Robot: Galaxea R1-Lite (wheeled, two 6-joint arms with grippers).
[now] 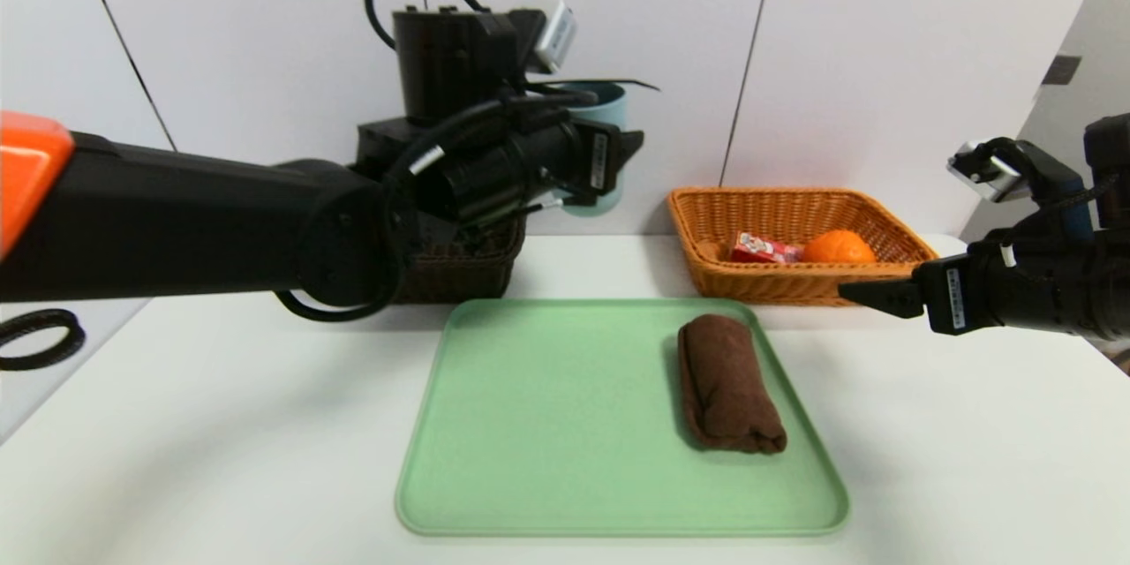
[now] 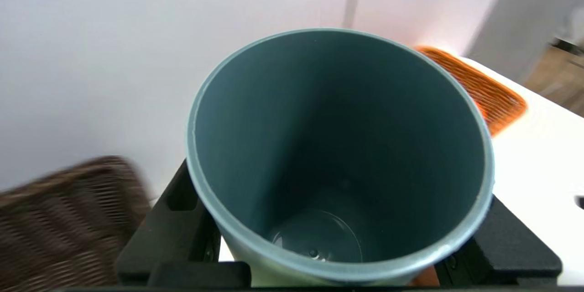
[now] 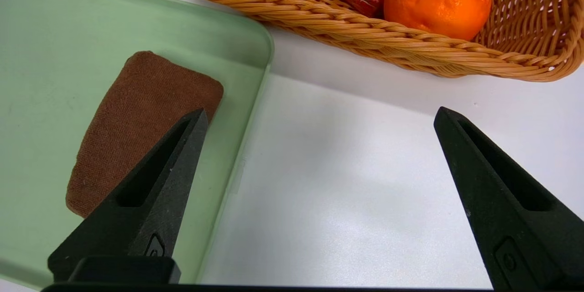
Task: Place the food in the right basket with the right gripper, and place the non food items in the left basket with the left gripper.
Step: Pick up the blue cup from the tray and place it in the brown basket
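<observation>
Head view | left gripper [image 1: 618,161] jaws clamped on teal cup [image 2: 340,155], up by dark basket [image 1: 459,269] | right gripper [image 3: 319,146] jaws spread, idle | next: probably drop cup in

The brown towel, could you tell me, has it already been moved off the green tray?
No, the brown towel lies on the green tray, near its right edge.

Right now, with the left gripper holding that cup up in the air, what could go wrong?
1. The left gripper grips the pale blue plastic cup low on its wall, so the cup could slip or tip on the way to the dark brown wicker basket.
2. The raised left arm hides most of that basket from the head view, so the drop may be misjudged.
3. The rolled brown towel lies close to the open right gripper, inviting a wrong-arm pick.
</observation>
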